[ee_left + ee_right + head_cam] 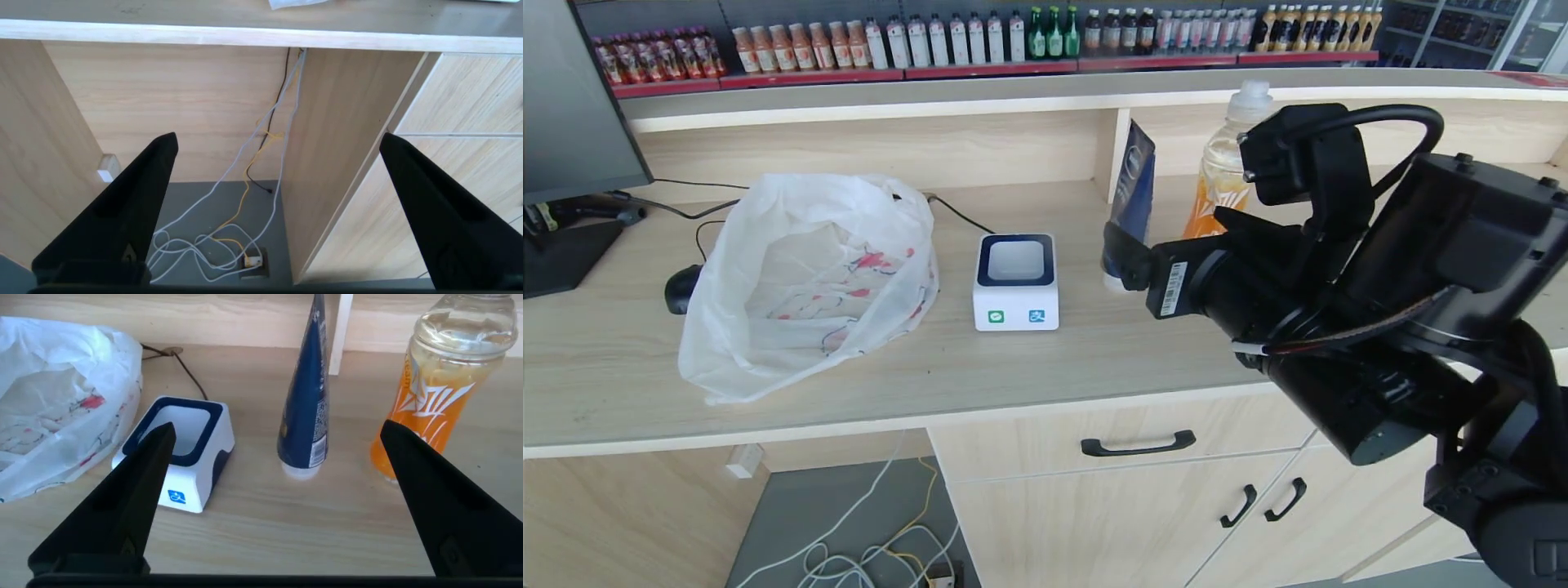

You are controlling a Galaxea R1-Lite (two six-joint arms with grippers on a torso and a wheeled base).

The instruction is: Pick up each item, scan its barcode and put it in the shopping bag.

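Where the blue tube [306, 400] stands: cap-down on the wooden counter [1094, 351], upright against a divider panel, just beside the orange drink bottle [429, 392].
Right gripper [274, 433]: fingers spread wide and holding nothing, well above the counter and facing the tube, which sits ahead in the gap between them, untouched by either finger.
Orange drink bottle: upright on the counter on the robot's right of the tube, white cap on.
Barcode scanner [1016, 282]: a white box with a dark-framed window on top, between the tube and the bag.
Shopping bag [809, 278]: white plastic with red print, slumped open on the counter to the left of the scanner.
Left gripper [278, 139]: fingers spread apart and empty, below the counter's edge, facing the open bay where cables [221, 237] trail to the floor.
Surroundings: a black mouse [680, 287] beside the bag, a monitor [572, 98] at far left, rows of bottled drinks [1013, 37] on the shelf behind.
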